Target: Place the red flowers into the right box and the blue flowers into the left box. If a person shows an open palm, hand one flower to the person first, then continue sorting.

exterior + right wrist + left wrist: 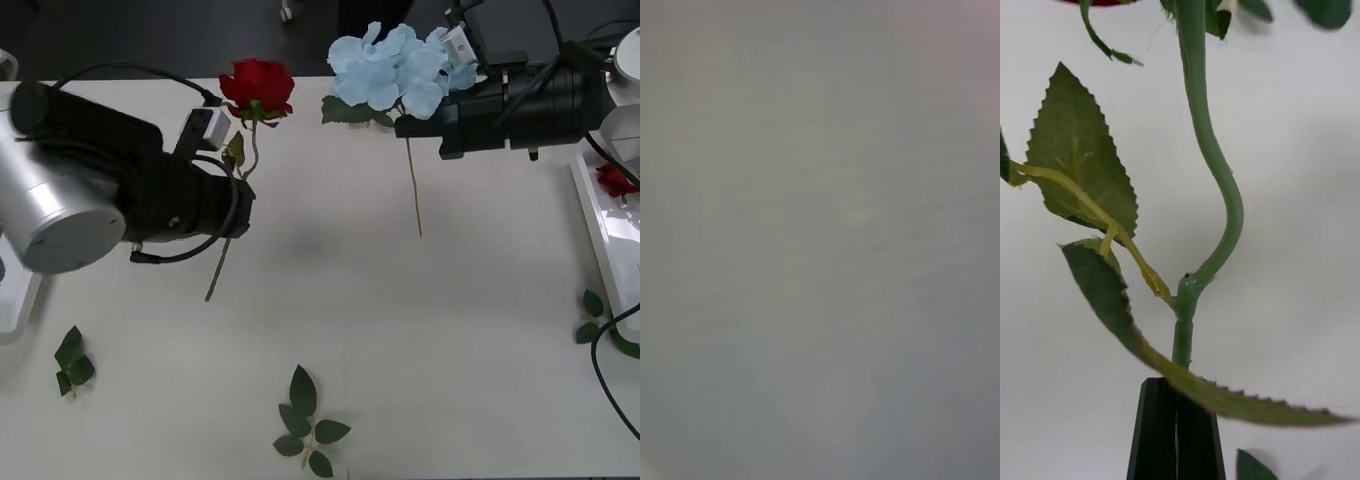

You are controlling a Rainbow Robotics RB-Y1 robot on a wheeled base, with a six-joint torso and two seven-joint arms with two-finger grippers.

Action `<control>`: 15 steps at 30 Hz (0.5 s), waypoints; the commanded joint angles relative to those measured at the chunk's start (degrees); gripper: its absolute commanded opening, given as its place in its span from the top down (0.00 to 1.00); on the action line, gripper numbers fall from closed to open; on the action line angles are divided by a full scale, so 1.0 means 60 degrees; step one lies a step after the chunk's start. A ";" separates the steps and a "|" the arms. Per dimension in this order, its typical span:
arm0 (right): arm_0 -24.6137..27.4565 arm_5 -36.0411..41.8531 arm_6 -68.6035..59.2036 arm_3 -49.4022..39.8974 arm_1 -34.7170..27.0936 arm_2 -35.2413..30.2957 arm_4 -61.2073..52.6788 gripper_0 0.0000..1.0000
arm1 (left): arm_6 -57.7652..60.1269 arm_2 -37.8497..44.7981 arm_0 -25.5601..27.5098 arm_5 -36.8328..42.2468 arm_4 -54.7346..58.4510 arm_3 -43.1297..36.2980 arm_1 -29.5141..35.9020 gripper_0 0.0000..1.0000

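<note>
Nearest the front camera, a loose green leaf sprig (308, 425) lies flat on the white table (400, 330), well below both arms, and a smaller leaf sprig (72, 362) lies below the left arm's silver housing. Up the table from them, the left gripper (236, 190) is clamped on the thin green stem of a red rose (257, 84); the deep-red head stands above the black fingers and the stem's lower end hangs out below them, slanting toward the table. From the left wrist, the two black fingers (1157, 431) are pressed together around the stem (1217, 172), which rises from them in an S-curve, with serrated leaves (1082, 161) spreading to one side and one long leaf crossing just above the fingertips. Across the table, the right gripper (412, 125) holds a pale-blue hydrangea (395, 65), its fingers closed on the stem just under the fluffy cluster; the head sits above the fingers and the bare stem dangles straight down beneath them, clear of the table. Well apart from that gripper, past its black wrist, the right box (598, 215) lies at the table's edge with another red rose (615, 180) in it. Two small leaves (590, 318) lie just beside that box's lower end. Beside the left arm, a white rim of the left box (18, 300) shows at the table's edge.
</note>
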 commanded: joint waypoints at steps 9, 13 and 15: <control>0.0487 0.1113 -0.1212 0.1431 -0.0957 -0.0159 0.2191 1.00 | -0.0468 0.0356 0.1466 -0.1793 -0.3752 -0.1554 -0.2591 1.00; 0.0487 0.1347 -0.2077 0.1900 -0.1060 -0.0129 0.2836 1.00 | -0.0248 -0.0245 0.1100 -0.1837 -0.4982 -0.1261 -0.3440 1.00; 0.0487 0.1391 -0.2663 0.2105 -0.1148 -0.0085 0.3524 1.00 | 0.0264 -0.0538 0.0983 -0.2350 -0.5451 -0.0997 -0.3851 1.00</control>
